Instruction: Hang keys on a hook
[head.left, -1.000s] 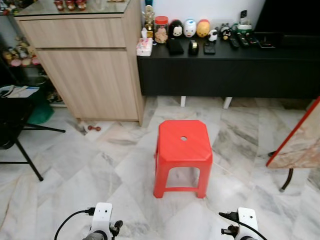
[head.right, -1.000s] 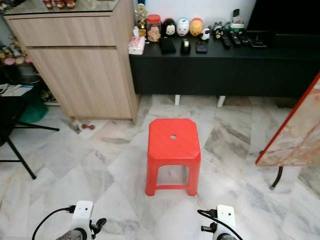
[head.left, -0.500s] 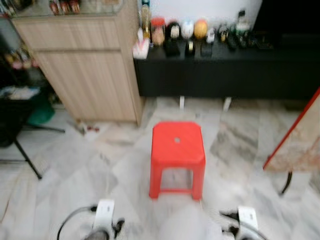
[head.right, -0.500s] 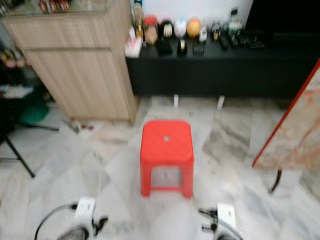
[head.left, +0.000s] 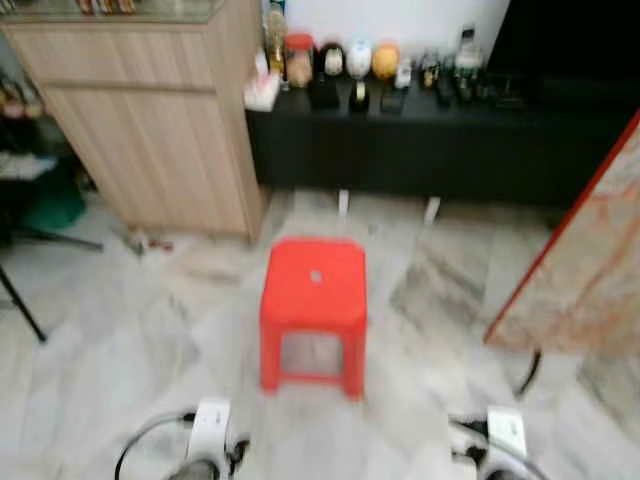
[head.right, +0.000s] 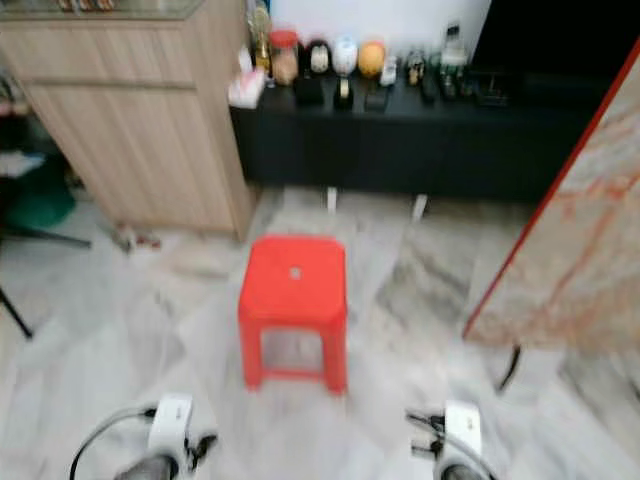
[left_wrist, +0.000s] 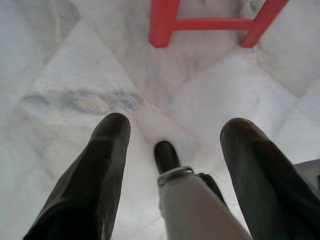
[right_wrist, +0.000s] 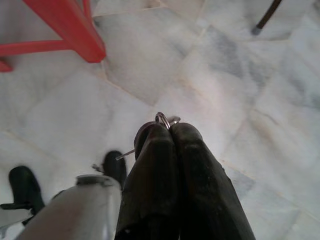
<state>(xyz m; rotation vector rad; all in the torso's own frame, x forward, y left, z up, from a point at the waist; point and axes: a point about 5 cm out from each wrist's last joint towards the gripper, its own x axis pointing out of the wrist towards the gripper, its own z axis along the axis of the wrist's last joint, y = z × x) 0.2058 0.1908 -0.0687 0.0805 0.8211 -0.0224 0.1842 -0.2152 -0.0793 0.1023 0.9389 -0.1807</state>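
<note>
Currently right claw (right_wrist: 167, 131) pinched tight on keys (right_wrist: 162, 119), ring poking out past fingertips, so load stays secure in transit. Claw carried low over marble floor (right_wrist: 240, 100), near stool (head.left: 313, 300) leg. Left claw (left_wrist: 172, 135) spread wide, empty, hanging idle over floor just short of stool. Stool stands ahead; cabinet (head.left: 150, 110) and black counter (head.left: 440, 140) beyond it. No hook visible; likely needs finding first. Head views blurred.
</note>
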